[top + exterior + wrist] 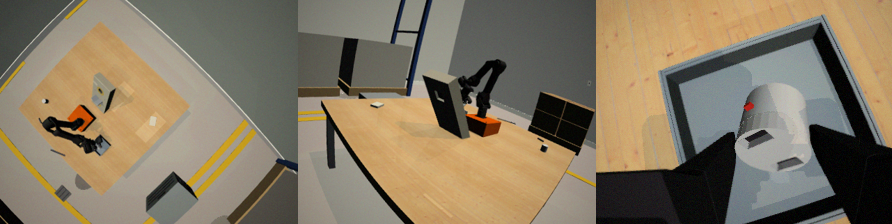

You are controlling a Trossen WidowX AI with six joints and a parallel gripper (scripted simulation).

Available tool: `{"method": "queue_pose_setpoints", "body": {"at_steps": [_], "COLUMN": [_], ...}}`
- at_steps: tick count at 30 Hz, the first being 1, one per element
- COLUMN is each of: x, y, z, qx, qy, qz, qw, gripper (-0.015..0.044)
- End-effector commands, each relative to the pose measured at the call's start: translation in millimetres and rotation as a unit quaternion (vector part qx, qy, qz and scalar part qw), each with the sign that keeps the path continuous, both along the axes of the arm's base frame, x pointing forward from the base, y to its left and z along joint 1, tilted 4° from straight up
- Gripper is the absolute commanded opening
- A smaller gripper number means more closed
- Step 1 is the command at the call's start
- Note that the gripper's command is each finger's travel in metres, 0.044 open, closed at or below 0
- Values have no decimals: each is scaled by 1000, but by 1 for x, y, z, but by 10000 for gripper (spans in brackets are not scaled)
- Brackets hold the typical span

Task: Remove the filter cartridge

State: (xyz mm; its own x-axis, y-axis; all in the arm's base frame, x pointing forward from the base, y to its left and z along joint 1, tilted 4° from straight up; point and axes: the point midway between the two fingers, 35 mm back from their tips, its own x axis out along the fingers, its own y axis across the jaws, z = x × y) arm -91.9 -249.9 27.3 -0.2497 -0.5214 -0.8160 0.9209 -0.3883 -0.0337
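Observation:
The grey-white filter cartridge (777, 107) stands between the fingers of my gripper (771, 135) (99, 142), its two-slotted face toward the wrist camera and a red mark on its side. The gripper is shut on it. The cartridge is over or inside the blue-grey tray (746, 53) (102, 152), within its walls in the wrist view. Whether its far end touches the tray floor cannot be told. The service panel (106, 87) (448, 104) stands tilted, with a round, yellow-ringed opening in its face. In the exterior view the panel hides the tray.
The orange robot base (80, 116) (491, 128) stands near the panel and the tray. A small white block (153, 121) (377, 104) lies on the table (63, 76) (413, 167). A small black-and-white cylinder (45, 101) (544, 148) stands near another edge.

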Motion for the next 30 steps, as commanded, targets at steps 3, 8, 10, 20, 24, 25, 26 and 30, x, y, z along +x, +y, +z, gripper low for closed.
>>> {"method": "queue_pose_setpoints", "body": {"at_steps": [3,8,10,20,24,25,26,30], "x": [0,0,0,2,4,4,4,3], "y": [-1,-1,-1,0,5,5,5,0], "z": [1,1,1,50,71,71,71,60], "qx": [-1,-1,-1,-1,0,0,0,-3], "qy": [0,0,0,0,0,0,0,-1], "qz": [0,0,0,0,0,0,0,3], "qw": [1000,1000,1000,1000,1000,1000,1000,1000], "gripper": [210,341,394,440,440,440,440,440]}}
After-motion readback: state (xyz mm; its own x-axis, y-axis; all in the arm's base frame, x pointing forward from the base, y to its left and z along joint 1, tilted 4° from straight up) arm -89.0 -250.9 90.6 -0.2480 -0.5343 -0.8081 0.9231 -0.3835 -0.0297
